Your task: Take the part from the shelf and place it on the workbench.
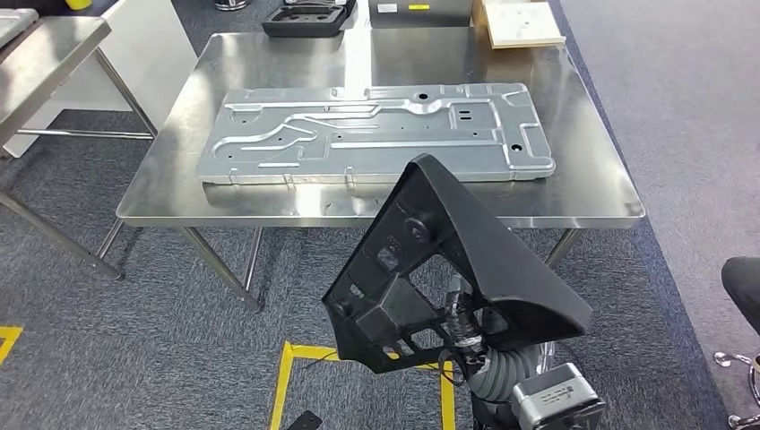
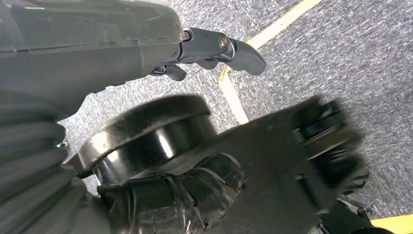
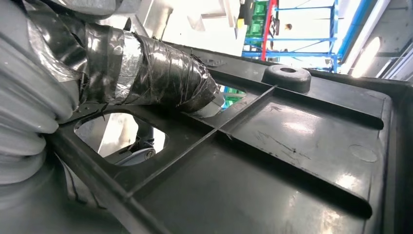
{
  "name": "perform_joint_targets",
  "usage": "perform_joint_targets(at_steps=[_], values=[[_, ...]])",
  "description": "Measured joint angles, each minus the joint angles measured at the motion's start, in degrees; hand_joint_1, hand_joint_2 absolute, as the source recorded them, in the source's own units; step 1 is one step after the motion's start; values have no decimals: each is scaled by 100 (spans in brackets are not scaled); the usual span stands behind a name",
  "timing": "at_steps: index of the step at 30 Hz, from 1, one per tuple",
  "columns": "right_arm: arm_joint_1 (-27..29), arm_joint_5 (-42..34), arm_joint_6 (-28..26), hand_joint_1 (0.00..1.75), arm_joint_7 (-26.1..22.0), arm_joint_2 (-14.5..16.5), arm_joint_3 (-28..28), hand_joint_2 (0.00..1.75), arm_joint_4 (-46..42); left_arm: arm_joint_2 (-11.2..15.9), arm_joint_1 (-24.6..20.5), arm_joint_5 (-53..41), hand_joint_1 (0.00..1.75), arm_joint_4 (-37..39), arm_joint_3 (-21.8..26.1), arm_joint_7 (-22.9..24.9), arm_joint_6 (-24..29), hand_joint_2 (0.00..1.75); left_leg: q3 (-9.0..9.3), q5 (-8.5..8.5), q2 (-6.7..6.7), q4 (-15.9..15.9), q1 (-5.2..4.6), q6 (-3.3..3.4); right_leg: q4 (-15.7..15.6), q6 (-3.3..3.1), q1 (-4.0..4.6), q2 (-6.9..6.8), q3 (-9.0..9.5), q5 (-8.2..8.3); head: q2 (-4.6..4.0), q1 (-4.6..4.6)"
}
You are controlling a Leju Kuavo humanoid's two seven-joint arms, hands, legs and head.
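The part (image 1: 466, 242) is a large black plastic piece, triangular, with ribs and cut-outs, held up tilted in front of me above the carpet. My right hand (image 1: 462, 322) grips it from below; in the right wrist view its tape-wrapped thumb (image 3: 160, 73) presses on the ribbed inner face of the part (image 3: 292, 161). The part is short of the steel workbench (image 1: 591, 179), whose near edge lies just beyond the part's top corner. My left hand (image 2: 214, 48) hangs over the floor with its dark fingers apart and nothing in them.
A big stamped metal panel (image 1: 376, 134) covers most of the workbench's middle. A black tray (image 1: 309, 18) and a pale box (image 1: 520, 22) sit at the far edge. A second steel table (image 1: 45, 54) stands at the left. Yellow tape (image 1: 287, 376) marks the carpet.
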Motion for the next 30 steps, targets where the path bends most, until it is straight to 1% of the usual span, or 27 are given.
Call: perform_joint_targets(at_steps=[1,2,3,4,5,6,7,8,9,10,11,13,14,15,16,17,18,19,20,21,22,24,25,26,27,29,30], values=[[6,9,0,141,-5,11,0,175,10,-1,2,-11,0,0,-12,8,-1,175,-53,62,4,-122,6,5,0,6,2,6,69,-54,-1,1],[12,14,0,141,-11,26,0,175,16,-2,1,-21,0,0,-24,15,-1,175,-39,262,9,-383,10,20,-1,16,4,11,148,-112,-1,0],[18,14,-1,141,-15,39,0,175,18,-7,-1,-34,0,0,-35,22,3,175,11,592,13,-713,11,42,-5,31,3,14,207,-170,-1,2],[25,7,-1,141,-14,47,0,175,19,-16,-2,-47,0,-1,-41,32,11,175,54,848,22,-978,-8,64,-3,58,7,23,273,-225,-1,6],[33,-10,-2,141,-9,51,0,175,15,-28,0,-62,0,-2,-46,46,25,175,99,1023,29,-1154,-31,93,-4,93,7,31,316,-278,-1,8],[43,-29,-2,141,-2,50,0,175,12,-41,4,-75,0,-4,-50,62,41,175,128,1118,35,-1234,-58,128,12,134,5,40,356,-313,-1,10],[53,-48,-3,141,5,46,0,175,8,-51,4,-81,0,-5,-54,79,59,175,156,1078,40,-1238,-85,167,36,175,5,47,405,-328,-1,11],[57,-67,-3,141,9,43,-1,175,1,-60,-4,-85,0,-7,-58,91,74,175,228,1084,36,-1268,-88,212,75,206,-4,44,419,-340,-1,8],[59,-79,-4,141,10,39,-1,175,-3,-65,-20,-86,0,-8,-61,98,85,175,297,1092,33,-1304,-89,252,169,229,-12,41,415,-339,0,12],[54,-90,-4,141,10,35,-2,175,-9,-69,-43,-85,0,-8,-63,101,90,175,368,1067,31,-1330,-86,287,324,243,-14,33,348,-358,0,26],[47,-101,-4,141,10,33,-2,175,-14,-73,-63,-84,0,-9,-64,96,89,175,435,1047,29,-1351,-84,321,566,251,-14,28,210,-420,0,38],[42,-130,-4,141,11,22,-2,175,-17,-77,-77,-80,0,-9,-65,78,69,175,506,979,29,-1360,-95,374,1210,257,6,22,-236,-666,0,61],[45,-147,-4,141,12,14,-2,175,-16,-79,-70,-78,0,-9,-66,68,57,175,542,940,28,-1360,-105,392,1467,252,17,22,-464,-791,0,60],[48,-162,-4,141,13,3,-2,175,-15,-80,-58,-76,0,-9,-66,61,47,175,588,896,25,-1360,-116,401,1588,242,32,22,-630,-844,-1,58],[47,-174,-4,141,14,-5,-2,175,-14,-81,-47,-75,0,-9,-66,54,41,175,646,849,19,-1360,-126,406,1522,223,50,22,-702,-776,-1,58],[46,-184,-4,141,15,-13,-2,175,-13,-85,-40,-76,0,-9,-66,45,37,175,715,797,10,-1360,-131,406,1273,198,73,23,-683,-575,-1,58],[44,-190,-4,141,15,-19,-2,175,-13,-89,-37,-80,0,-9,-66,36,35,175,772,742,3,-1362,-133,400,899,161,106,23,-606,-262,-2,60],[42,-195,-5,141,16,-26,-2,175,-9,-95,-38,-82,0,-9,-67,28,32,175,836,687,-5,-1355,-138,385,553,120,144,25,-535,-15,-2,58],[40,-200,-5,141,17,-34,-2,175,-6,-103,-42,-85,0,-10,-67,22,27,175,872,636,-13,-1353,-142,363,291,83,176,30,-468,150,-2,57],[39,-203,-5,141,20,-41,-2,175,-4,-112,-44,-86,0,-11,-68,19,23,175,900,599,-17,-1347,-146,337,144,50,195,36,-432,249,-2,54],[36,-205,-5,141,21,-49,-2,175,-1,-120,-45,-86,0,-12,-68,17,16,175,933,581,-21,-1337,-149,310,104,24,204,40,-414,225,-1,52],[32,-203,-4,141,24,-61,-2,175,-6,-125,-46,-85,0,-13,-68,16,6,175,964,558,-20,-1307,-158,260,22,-23,167,40,-306,252,-1,51],[27,-197,-4,141,30,-66,-2,175,-7,-124,-50,-84,0,-13,-68,17,2,175,929,534,-14,-1210,-156,227,-30,-44,147,33,-233,238,-1,42],[21,-190,-4,141,39,-68,-2,175,-8,-123,-57,-82,0,-13,-68,20,1,175,825,474,-7,-1014,-144,190,-81,-60,123,27,-159,231,-1,34],[15,-182,-4,141,54,-69,-2,175,-8,-124,-63,-79,0,-13,-68,25,2,175,646,379,2,-718,-115,150,-120,-71,111,19,-100,214,-1,27],[8,-173,-4,141,92,-71,-2,175,-8,-125,-60,-72,0,-13,-68,34,3,175,183,143,13,-63,-46,77,-148,-76,87,13,-22,161,-1,17],[11,-171,-4,141,107,-72,-2,175,-7,-125,-48,-69,0,-13,-68,38,3,175,-1,92,17,117,-11,44,-150,-65,73,17,22,121,-1,16]])
